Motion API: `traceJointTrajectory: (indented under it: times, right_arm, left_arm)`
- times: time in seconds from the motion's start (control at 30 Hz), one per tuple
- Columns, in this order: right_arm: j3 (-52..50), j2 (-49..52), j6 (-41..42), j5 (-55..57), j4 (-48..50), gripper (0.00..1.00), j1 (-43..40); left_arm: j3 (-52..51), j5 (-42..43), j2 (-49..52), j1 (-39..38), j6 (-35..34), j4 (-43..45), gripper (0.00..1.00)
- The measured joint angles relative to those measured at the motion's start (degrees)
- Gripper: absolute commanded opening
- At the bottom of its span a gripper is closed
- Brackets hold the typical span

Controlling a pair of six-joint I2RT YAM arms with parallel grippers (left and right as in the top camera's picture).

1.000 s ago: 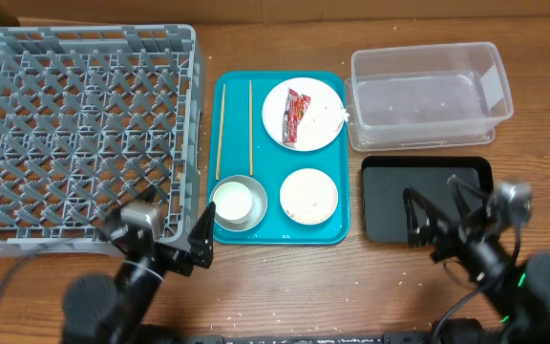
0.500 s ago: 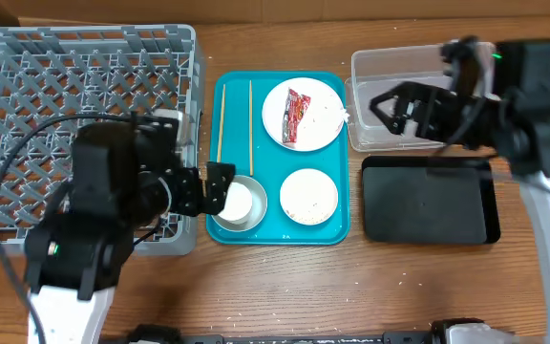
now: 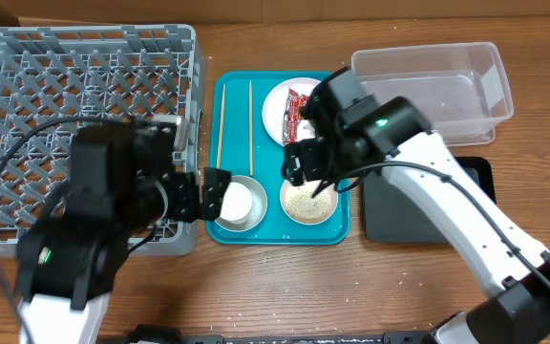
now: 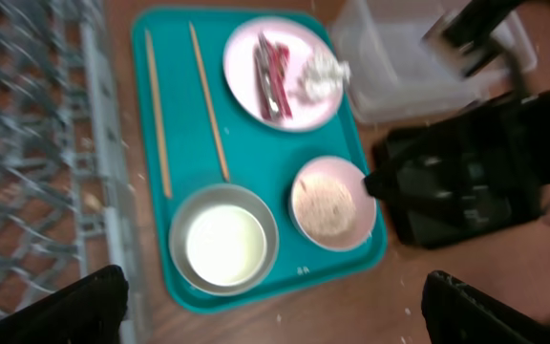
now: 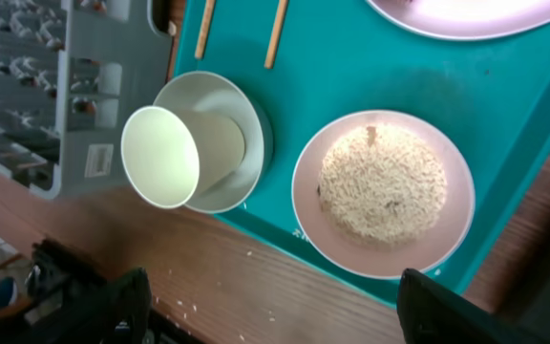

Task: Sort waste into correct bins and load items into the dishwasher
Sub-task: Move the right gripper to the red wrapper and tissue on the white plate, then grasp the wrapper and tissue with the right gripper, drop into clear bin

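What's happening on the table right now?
Nothing is picked up yet. The right gripper hovers open over the small dish of rice on the teal tray, while the left gripper is open beside the bowl holding the cup. The wrapper and tissue lie on the plate, the chopsticks on the tray. I see nothing in the rack.

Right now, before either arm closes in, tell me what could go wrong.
The small dish is heaped with loose rice; a tilted lift would likely spill it over the teal tray. The cup sits loose inside the bowl and could topple if nudged. The open left pincer and right pincer hover near the same tray end and might clash.
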Motion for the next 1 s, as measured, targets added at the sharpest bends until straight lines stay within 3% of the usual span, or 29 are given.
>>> traceJointTrajectory:
  times: [0.1, 0.23, 0.47, 0.67, 0.8, 0.9, 1.0]
  right_arm:
    - [-0.94, 2.49, 3.58, 3.74, 7.58, 0.79, 2.01]
    - [-1.18, 5.29, 2.03, 11.67, 18.78, 0.74, 2.32]
    - [-1.22, 8.92, -0.96, 20.41, 30.16, 0.67, 0.17]
    - [-1.22, 17.31, -1.79, 18.64, 38.03, 0.68, -2.4]
    - [-1.25, 23.61, -1.75, 17.73, 41.64, 0.75, -2.23]
    - [-1.25, 26.45, -1.62, 16.98, 42.49, 0.59, -2.16]
    - [-1.31, 27.74, 0.2, 16.41, 42.58, 0.22, -2.16]
  left_arm:
    - [1.18, -4.0, -6.58, 0.0, -0.02, 0.17, 1.0]
    - [1.4, -5.9, -13.14, 0.0, -0.02, 0.42, 1.0]
    - [1.73, -6.69, -14.91, 0.0, -0.02, -1.97, 1.0]
    - [1.73, -6.71, -14.67, 0.0, -0.02, -3.02, 1.0]
    - [1.73, -6.71, -14.67, 0.0, -0.02, -2.99, 1.0]
    - [1.73, -6.71, -14.67, 0.0, -0.02, -3.02, 1.0]
    - [1.73, -6.71, -14.67, 0.0, -0.02, -2.99, 1.0]
